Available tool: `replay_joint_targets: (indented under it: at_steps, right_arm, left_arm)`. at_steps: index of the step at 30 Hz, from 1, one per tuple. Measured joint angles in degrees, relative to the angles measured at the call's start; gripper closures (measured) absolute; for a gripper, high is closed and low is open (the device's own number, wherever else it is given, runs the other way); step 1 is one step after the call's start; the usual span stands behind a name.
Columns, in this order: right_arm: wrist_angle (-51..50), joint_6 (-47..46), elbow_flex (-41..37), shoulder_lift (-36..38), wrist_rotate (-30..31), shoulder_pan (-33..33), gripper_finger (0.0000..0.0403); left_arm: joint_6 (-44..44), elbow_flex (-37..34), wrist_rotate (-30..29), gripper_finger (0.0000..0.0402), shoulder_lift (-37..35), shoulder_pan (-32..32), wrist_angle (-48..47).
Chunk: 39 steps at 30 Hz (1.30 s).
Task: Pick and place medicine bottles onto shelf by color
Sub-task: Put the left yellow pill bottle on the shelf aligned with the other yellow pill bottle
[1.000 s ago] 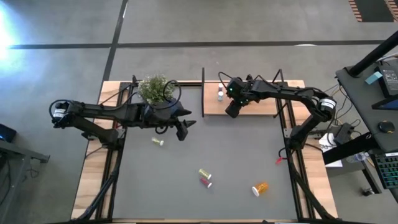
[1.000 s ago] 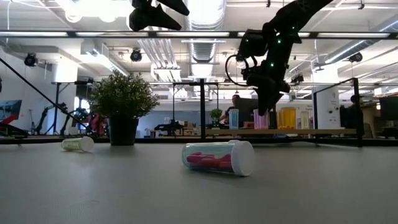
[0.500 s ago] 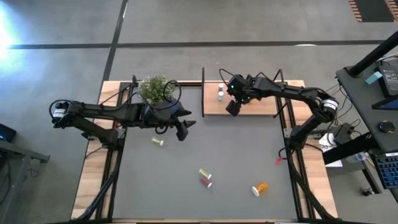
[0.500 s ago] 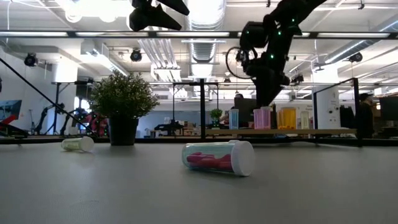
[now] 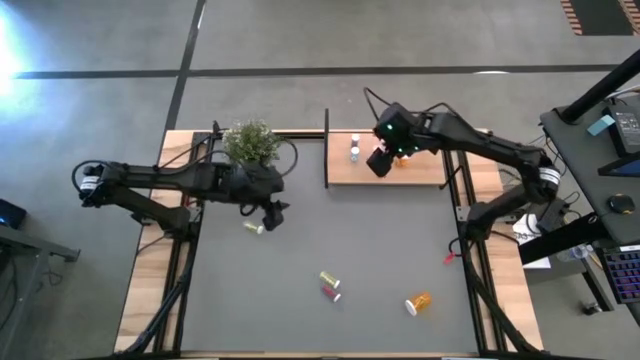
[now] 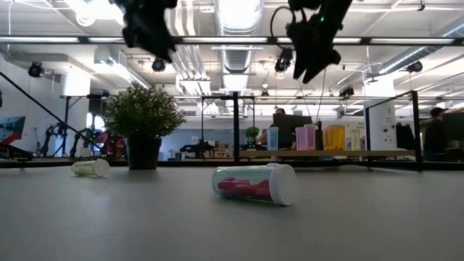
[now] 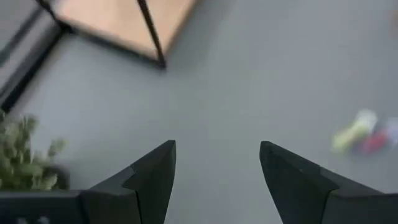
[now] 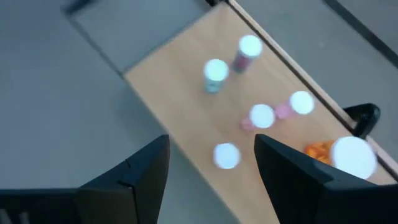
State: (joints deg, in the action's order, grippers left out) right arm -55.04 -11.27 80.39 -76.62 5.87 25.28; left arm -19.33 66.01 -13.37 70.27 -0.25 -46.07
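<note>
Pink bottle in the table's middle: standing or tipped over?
Tipped over. In the low view the pink bottle lies on its side on the table, white cap facing right.

The surface [image 5: 380, 250] is dark grey, and the shelf [image 5: 420, 172] on it is light wood with black posts. Bottles lying on the surface are yellow-green [image 5: 253, 228], pink [image 5: 330, 292] and orange [image 5: 417, 301], mostly white-capped. The plant [image 5: 250, 143] is green.

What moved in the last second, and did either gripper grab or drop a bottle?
The right gripper rose from the light wooden shelf, open and empty, leaving the upright pink bottle standing there. The left gripper swung back toward the lying yellow-green bottle, open, holding nothing. The lying pink, yellow and orange bottles stayed put.
</note>
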Motion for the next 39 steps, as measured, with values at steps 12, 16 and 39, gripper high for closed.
replay_joint_targets:
  at_steps: [12,16,39]
  right_arm:
    - [0.1,-5.8,-1.3,5.4,0.2,-12.1,0.0179]
    - [0.2,-7.2,-1.4,5.0,1.6,-13.9,0.0179]
    - [0.5,-8.3,-1.4,4.1,2.3,-14.9,0.0179]
  left_arm:
    - [27.5,-10.5,6.4,0.0185,4.0,-0.1,-3.0]
    - [29.2,-14.7,10.0,0.0185,3.8,-0.1,-3.0]
    - [26.2,-25.9,6.0,0.0185,12.6,0.7,3.0]
